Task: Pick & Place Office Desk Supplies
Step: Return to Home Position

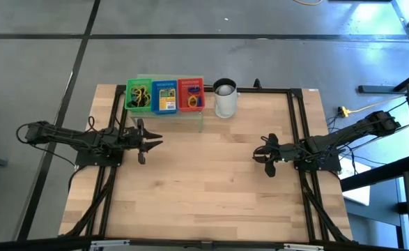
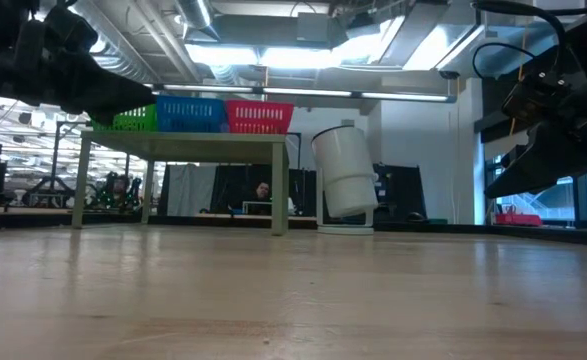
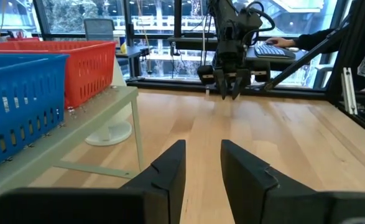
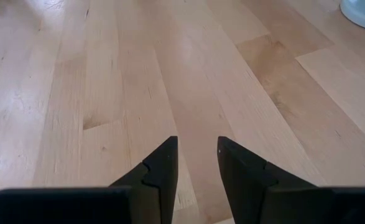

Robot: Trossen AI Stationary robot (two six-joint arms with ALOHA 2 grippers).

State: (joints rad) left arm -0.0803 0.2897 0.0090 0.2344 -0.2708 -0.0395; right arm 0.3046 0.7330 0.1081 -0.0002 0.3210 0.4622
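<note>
Jaws on the left arm (image 1: 72, 136) stand a little apart, a narrow gap between the two dark fingers (image 3: 166, 171), with nothing held and nothing touched. They hang above bare wood, just in front of the pale green mesh stand (image 1: 190, 120). The left jaws point across the desk (image 1: 211, 188) towards the right arm (image 1: 343, 136). The right jaws are parted by about the same gap. They are likewise empty and clear of the wood, and face back towards the left side from the desk's right half. The two arms are well apart, with open boards between them. The office desk supplies (image 1: 141, 95) lie as small loose pieces inside three bins set side by side on top of the stand at the far edge. The green bin (image 1: 129, 97) is at the left, the blue bin (image 1: 165, 97) in the middle and the red bin (image 1: 191, 95) at the right. A white cup (image 1: 225, 99) stands on the desk just beside the stand's right end.
</note>
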